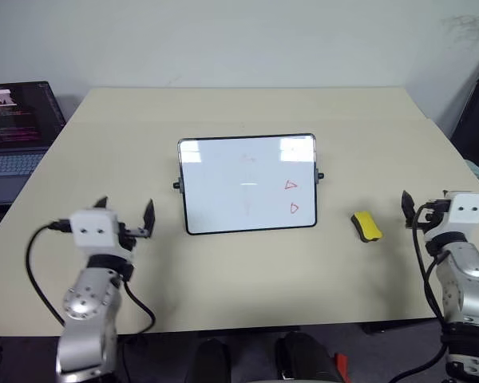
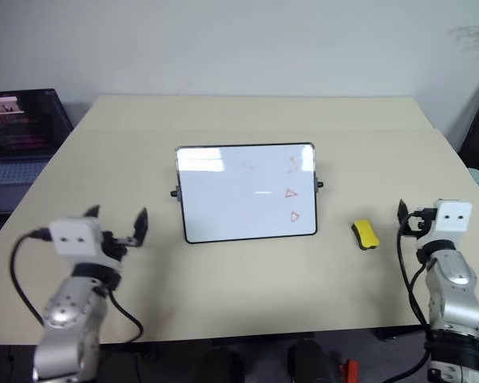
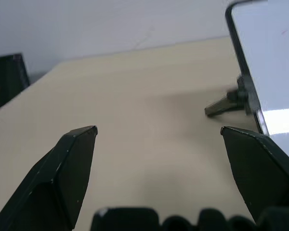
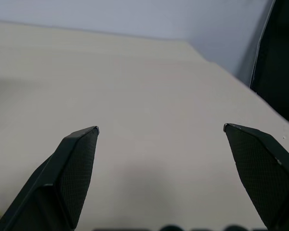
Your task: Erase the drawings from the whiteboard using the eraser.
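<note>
Both the right gripper [image 1: 423, 206] and left gripper [image 1: 126, 214] hover spread wide and empty. The right should drop squarely over the eraser [image 1: 366, 226], a yellow block on the table [image 1: 247, 279] just beside it. Beyond, the whiteboard [image 1: 231, 187] stands tilted, its red drawings [image 1: 291, 196] untouched

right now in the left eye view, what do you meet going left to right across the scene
laptop → left tool, open → whiteboard → drawings, on the board's right part → eraser → right tool, open
</note>
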Robot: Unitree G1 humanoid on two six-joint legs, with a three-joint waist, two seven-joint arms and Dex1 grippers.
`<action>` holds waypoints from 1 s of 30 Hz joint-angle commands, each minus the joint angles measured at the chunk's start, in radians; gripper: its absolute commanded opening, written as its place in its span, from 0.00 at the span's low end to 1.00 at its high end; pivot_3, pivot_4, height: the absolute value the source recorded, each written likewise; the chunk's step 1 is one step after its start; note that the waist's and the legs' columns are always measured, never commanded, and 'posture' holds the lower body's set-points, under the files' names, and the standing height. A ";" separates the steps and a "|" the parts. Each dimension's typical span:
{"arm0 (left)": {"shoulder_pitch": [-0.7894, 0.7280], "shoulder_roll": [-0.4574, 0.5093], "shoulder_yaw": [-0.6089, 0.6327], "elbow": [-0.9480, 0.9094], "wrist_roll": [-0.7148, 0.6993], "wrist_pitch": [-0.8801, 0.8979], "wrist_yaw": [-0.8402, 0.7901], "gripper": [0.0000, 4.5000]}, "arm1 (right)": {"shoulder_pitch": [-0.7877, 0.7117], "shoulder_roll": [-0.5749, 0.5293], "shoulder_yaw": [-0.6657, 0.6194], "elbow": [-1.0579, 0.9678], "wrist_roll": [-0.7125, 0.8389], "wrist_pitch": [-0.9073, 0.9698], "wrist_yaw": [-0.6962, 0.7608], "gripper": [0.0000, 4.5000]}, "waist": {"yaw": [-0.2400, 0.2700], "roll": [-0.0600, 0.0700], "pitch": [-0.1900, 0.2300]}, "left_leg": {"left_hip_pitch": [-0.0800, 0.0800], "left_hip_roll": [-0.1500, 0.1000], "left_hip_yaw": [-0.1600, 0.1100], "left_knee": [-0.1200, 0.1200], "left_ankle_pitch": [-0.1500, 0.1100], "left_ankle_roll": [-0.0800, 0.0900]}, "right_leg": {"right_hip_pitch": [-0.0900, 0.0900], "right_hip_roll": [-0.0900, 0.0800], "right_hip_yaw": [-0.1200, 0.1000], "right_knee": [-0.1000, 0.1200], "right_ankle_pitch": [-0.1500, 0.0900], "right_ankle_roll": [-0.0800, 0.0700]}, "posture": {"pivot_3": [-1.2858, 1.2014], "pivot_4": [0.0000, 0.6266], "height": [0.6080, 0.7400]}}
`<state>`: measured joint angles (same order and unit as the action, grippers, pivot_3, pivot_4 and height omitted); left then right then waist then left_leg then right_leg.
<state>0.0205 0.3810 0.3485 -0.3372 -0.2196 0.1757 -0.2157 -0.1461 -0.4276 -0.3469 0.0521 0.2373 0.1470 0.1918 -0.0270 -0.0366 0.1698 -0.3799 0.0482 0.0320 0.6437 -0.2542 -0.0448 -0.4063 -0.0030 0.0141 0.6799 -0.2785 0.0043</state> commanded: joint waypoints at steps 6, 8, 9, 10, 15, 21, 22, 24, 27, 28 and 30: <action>-0.226 0.171 -0.031 -0.056 -0.194 0.134 -0.225 1.00 | 0.052 -0.002 -0.027 -0.280 0.093 0.105 0.024 1.00 | 0.003 -0.002 0.001 | -0.001 -0.001 -0.001 0.001 0.000 0.000 | -0.001 0.000 -0.001 -0.002 0.001 0.001 | 0.52 0.24 1.00; -0.269 0.204 -0.072 -0.055 -0.236 0.156 -0.312 1.00 | 0.047 0.004 -0.023 -0.312 0.082 0.129 0.002 1.00 | 0.001 -0.002 0.001 | -0.001 -0.001 0.000 0.001 0.000 0.000 | -0.001 0.000 0.000 -0.002 0.001 0.002 | 0.52 0.24 1.00; -0.297 0.220 -0.098 -0.051 -0.262 0.176 -0.357 1.00 | 0.046 0.006 -0.026 -0.337 0.082 0.162 -0.017 1.00 | 0.000 -0.001 0.001 | -0.001 -0.001 0.000 0.001 0.000 0.000 | -0.001 0.000 0.000 -0.002 0.001 0.002 | 0.52 0.24 1.00; -0.317 0.235 -0.117 -0.045 -0.280 0.192 -0.395 1.00 | 0.049 0.004 -0.026 -0.365 0.095 0.215 -0.027 1.00 | 0.000 -0.001 0.001 | -0.001 -0.001 0.000 0.000 0.000 0.000 | -0.001 0.000 0.000 -0.002 0.001 0.001 | 0.52 0.24 1.00; -0.443 0.313 -0.271 -0.005 -0.341 0.254 -0.658 1.00 | 0.113 -0.046 0.008 -0.540 0.239 0.490 0.035 1.00 | -0.002 -0.001 0.001 | -0.001 -0.001 0.000 0.000 0.000 0.000 | -0.001 0.002 -0.001 -0.002 0.000 0.001 | 0.52 0.24 1.00; -0.518 0.335 -0.449 0.056 -0.304 0.230 -0.891 1.00 | 0.120 -0.060 0.071 -0.595 0.237 0.604 0.032 1.00 | -0.006 -0.001 0.001 | 0.000 -0.002 0.001 0.000 0.000 0.001 | -0.001 0.003 0.001 -0.002 0.000 0.001 | 0.52 0.24 1.00; -0.523 0.333 -0.464 0.059 -0.297 0.222 -0.910 1.00 | 0.112 -0.052 0.076 -0.595 0.233 0.614 0.025 1.00 | -0.006 -0.001 0.001 | 0.000 -0.003 0.000 0.000 0.000 0.001 | -0.001 0.003 0.001 -0.002 0.000 0.001 | 0.52 0.24 1.00; -0.541 0.313 -0.481 0.080 -0.280 0.209 -0.917 1.00 | 0.102 -0.051 0.103 -0.588 0.200 0.607 0.016 1.00 | -0.005 -0.001 0.002 | -0.002 -0.002 0.000 0.001 0.000 0.001 | -0.002 0.004 0.000 -0.002 0.000 0.001 | 0.52 0.24 1.00; -0.571 0.277 -0.487 0.112 -0.263 0.200 -0.906 1.00 | 0.091 -0.032 0.105 -0.578 0.190 0.590 0.005 1.00 | -0.003 -0.001 0.002 | -0.002 -0.003 0.000 0.001 0.000 0.001 | -0.003 0.004 0.000 -0.002 0.000 0.001 | 0.52 0.24 1.00; -0.575 0.270 -0.485 0.115 -0.261 0.202 -0.906 1.00 | 0.091 -0.025 0.103 -0.577 0.191 0.586 0.005 1.00 | -0.004 -0.001 0.002 | -0.002 -0.003 0.000 0.001 0.000 0.001 | -0.003 0.004 0.000 -0.002 0.000 0.001 | 0.52 0.24 1.00; -0.574 0.263 -0.485 0.107 -0.257 0.208 -0.905 1.00 | 0.095 -0.015 0.101 -0.570 0.187 0.573 0.011 1.00 | -0.004 -0.001 0.002 | -0.002 -0.003 0.000 0.001 -0.001 0.001 | -0.003 0.004 0.001 -0.002 0.000 0.001 | 0.52 0.24 1.00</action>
<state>-0.5418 0.6472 -0.1438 -0.2170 -0.4804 0.3987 -1.1231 -0.0494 -0.4469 -0.2294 -0.5029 0.4285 0.7459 0.1993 -0.0309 -0.0380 0.1715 -0.3825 0.0456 0.0320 0.6443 -0.2549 -0.0437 -0.4094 0.0012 0.0147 0.6770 -0.2782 0.0057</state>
